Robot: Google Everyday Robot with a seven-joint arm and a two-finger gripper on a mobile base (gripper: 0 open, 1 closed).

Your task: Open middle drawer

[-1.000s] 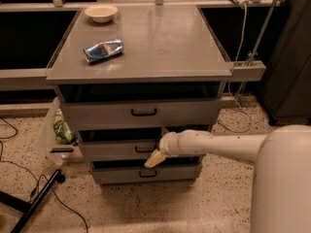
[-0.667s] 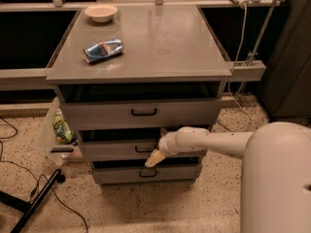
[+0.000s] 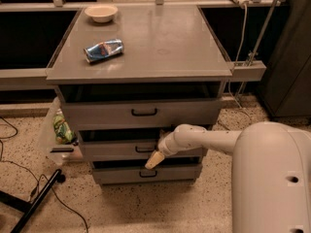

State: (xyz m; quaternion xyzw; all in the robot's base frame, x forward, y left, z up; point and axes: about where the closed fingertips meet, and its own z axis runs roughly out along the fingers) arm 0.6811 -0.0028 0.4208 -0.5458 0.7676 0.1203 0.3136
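Surface: grey cabinet top [image 3: 160, 47], flat and slightly glossy. A cream bowl [image 3: 101, 12] sits at the back left corner. A crushed blue can [image 3: 103, 49] lies on its side nearer the front left, well apart from the bowl.

Room: speckled terrazzo floor [image 3: 121, 208]. Black cables [image 3: 14, 164] and a black stand leg [image 3: 36, 203] are at lower left. A clear bin [image 3: 48, 140] with something green in it is just beside the cabinet's left side. There are dark recesses to the left and right of the cabinet top and a dark unit [image 3: 291, 57] at far right.

Three drawers are stacked under the top. The middle drawer [image 3: 112, 149] is between the top drawer [image 3: 97, 114] and the bottom drawer [image 3: 116, 174], with a dark gap showing above its front. Its black bar handle [image 3: 143, 150] is near centre.

The gripper [image 3: 154, 159] is at the lower edge of the middle drawer front, just right of and below the handle, angled down-left. It's released; I can't tell whether it actually touches the handle. The white arm [image 3: 209, 139] comes in from the right across the drawer front.

Versus 1.0 s ago: the gripper tip is in practically the same spot, and the drawer front, can and bowl are unchanged. The arm's big white body [image 3: 272, 178] (lower right) now reaches further left into the frame.
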